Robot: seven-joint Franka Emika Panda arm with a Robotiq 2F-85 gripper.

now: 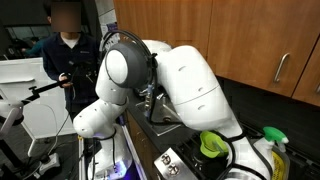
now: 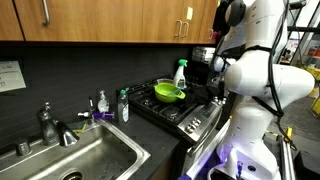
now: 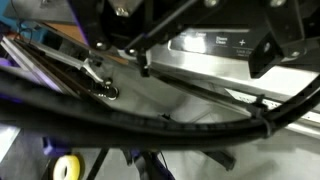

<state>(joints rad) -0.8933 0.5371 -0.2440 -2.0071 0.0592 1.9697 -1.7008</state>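
Observation:
In the wrist view my gripper [image 3: 205, 62] comes in from the top. Its two black fingers [image 3: 268, 45] stand wide apart with nothing between them. Behind them is the stove's steel control panel [image 3: 215, 75] with lit buttons. Black cables [image 3: 150, 122] cross below. In both exterior views the white arm [image 1: 185, 85] is folded over the stove front [image 2: 200, 120] and hides the gripper. A green bowl [image 2: 168, 93] sits on the stove and also shows in an exterior view [image 1: 213, 146].
A spray bottle [image 2: 181, 72] stands behind the bowl. A steel sink [image 2: 85, 155] with a faucet [image 2: 50, 125] and soap bottles [image 2: 123, 105] is beside the stove. A person [image 1: 68, 55] stands behind the arm. Wooden cabinets [image 2: 110, 20] hang above.

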